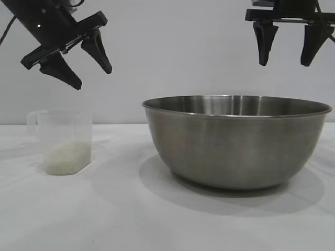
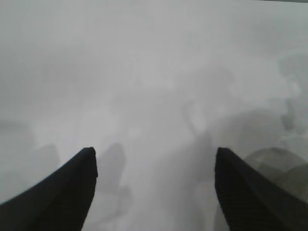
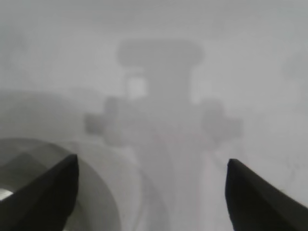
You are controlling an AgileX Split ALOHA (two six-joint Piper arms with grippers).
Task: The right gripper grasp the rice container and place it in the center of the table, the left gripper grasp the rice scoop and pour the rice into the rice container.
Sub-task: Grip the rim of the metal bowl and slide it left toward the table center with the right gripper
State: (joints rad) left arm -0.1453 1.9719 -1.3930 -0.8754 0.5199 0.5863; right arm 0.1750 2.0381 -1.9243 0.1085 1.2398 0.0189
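Observation:
The rice container (image 1: 236,141), a large steel bowl, stands on the white table (image 1: 104,214) right of the middle. At the left stands the rice scoop (image 1: 62,140), a small clear cup with a loop handle, holding off-white rice (image 1: 66,158) in its bottom. My left gripper (image 1: 94,76) hangs open and tilted above the scoop, apart from it; in its wrist view the left gripper (image 2: 155,153) has only table between the fingers. High above the bowl's right rim, my right gripper (image 1: 285,61) points straight down, open and empty. The bowl's rim (image 3: 91,192) shows by the right gripper (image 3: 151,166).
A plain pale wall (image 1: 178,52) runs behind the table. Arm shadows fall on the table surface (image 3: 159,96). The scoop's blurred edge (image 2: 284,168) shows beside one left finger.

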